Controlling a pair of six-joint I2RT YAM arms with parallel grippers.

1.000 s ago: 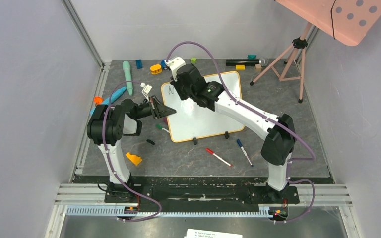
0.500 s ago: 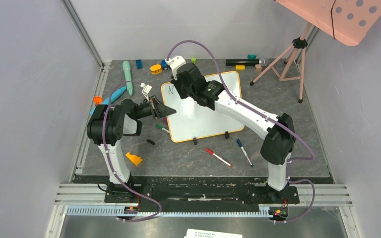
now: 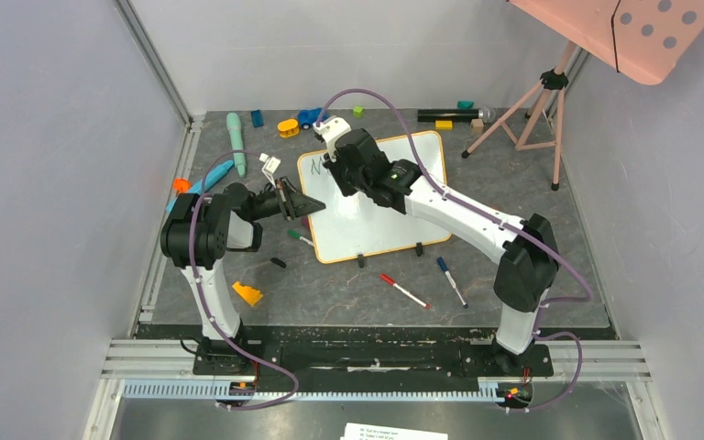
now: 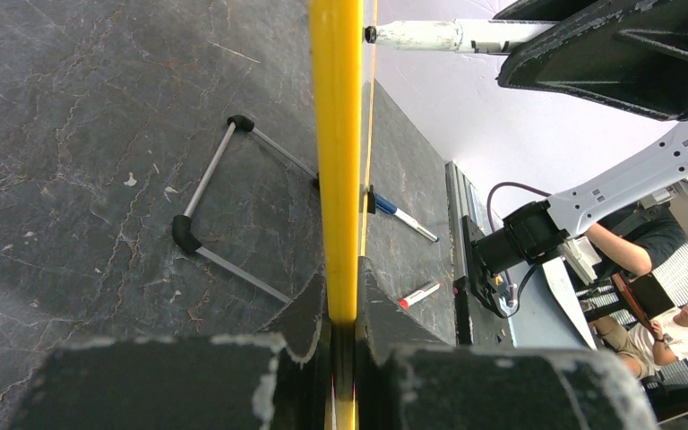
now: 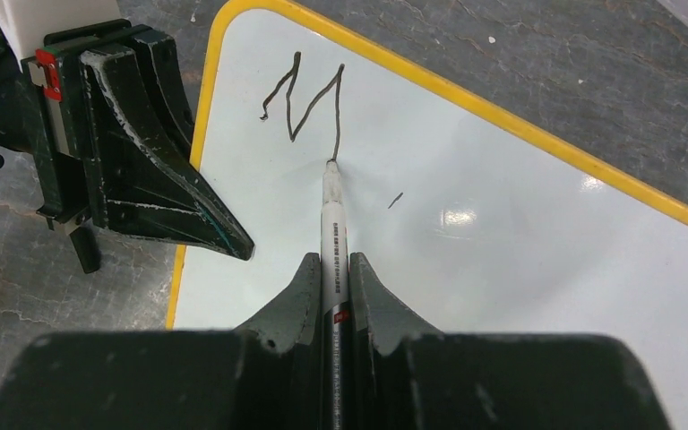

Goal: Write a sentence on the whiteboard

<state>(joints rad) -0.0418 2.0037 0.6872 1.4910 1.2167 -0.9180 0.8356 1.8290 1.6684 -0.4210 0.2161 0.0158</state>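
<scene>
The whiteboard (image 3: 394, 220) with its orange-yellow frame lies on the dark mat. My left gripper (image 3: 316, 207) is shut on the frame (image 4: 336, 134) at the board's left edge; the jaws pinch it from both sides (image 4: 341, 282). My right gripper (image 3: 341, 172) hovers over the board's far left corner, shut on a white marker (image 5: 333, 224) that runs between the fingers (image 5: 331, 262). The marker's tip touches the board at the end of a wobbly "M"-like stroke (image 5: 300, 98), the only lettering of the sentence on the board. A tiny stray dash (image 5: 395, 200) sits to its right.
A red-capped marker (image 3: 403, 291) and a blue-capped marker (image 3: 451, 280) lie in front of the board. A green marker (image 3: 299, 236), a black cap (image 3: 278, 262) and an orange wedge (image 3: 247, 293) lie at its left. Toys line the back edge; a pink tripod (image 3: 532, 110) stands back right.
My right gripper has shifted a little to the right with the marker, uncovering more of the blue toy car near the board's far left corner. The left arm has not moved.
</scene>
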